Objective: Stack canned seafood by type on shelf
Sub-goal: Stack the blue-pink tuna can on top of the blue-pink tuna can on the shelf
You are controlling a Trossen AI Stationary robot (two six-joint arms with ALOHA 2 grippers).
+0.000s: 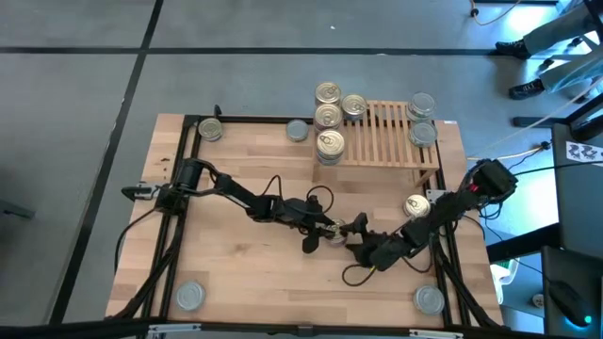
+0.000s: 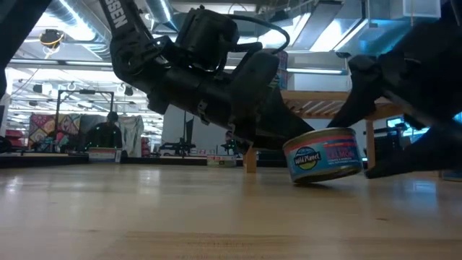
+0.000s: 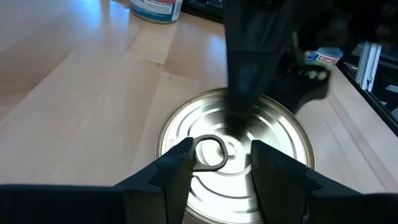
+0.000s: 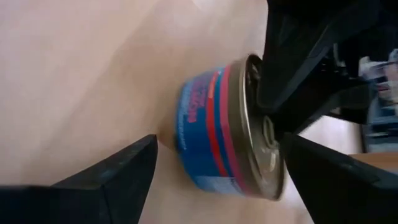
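Handover step: left gripper (image 3: 221,163) jaws pinch the pull tab of a tilted can (image 2: 323,154) mid-table. Right gripper (image 4: 217,171) jaws spread wide around it, not yet closed. Next, I judge, right must close squarely.

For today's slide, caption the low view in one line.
Two end effectors meet at a slightly tilted blue-labelled can on the wooden table.

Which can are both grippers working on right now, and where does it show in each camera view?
High view: the tilted can sits mid-table between the left gripper and right gripper, mostly hidden.
Low view: right of centre, tipped on its edge, blue and pink label.
Left wrist view: centre, pull-tab top facing the camera.
Right wrist view: centre, blue side showing.
Shared landmark: the left gripper's fingers on the can's top.
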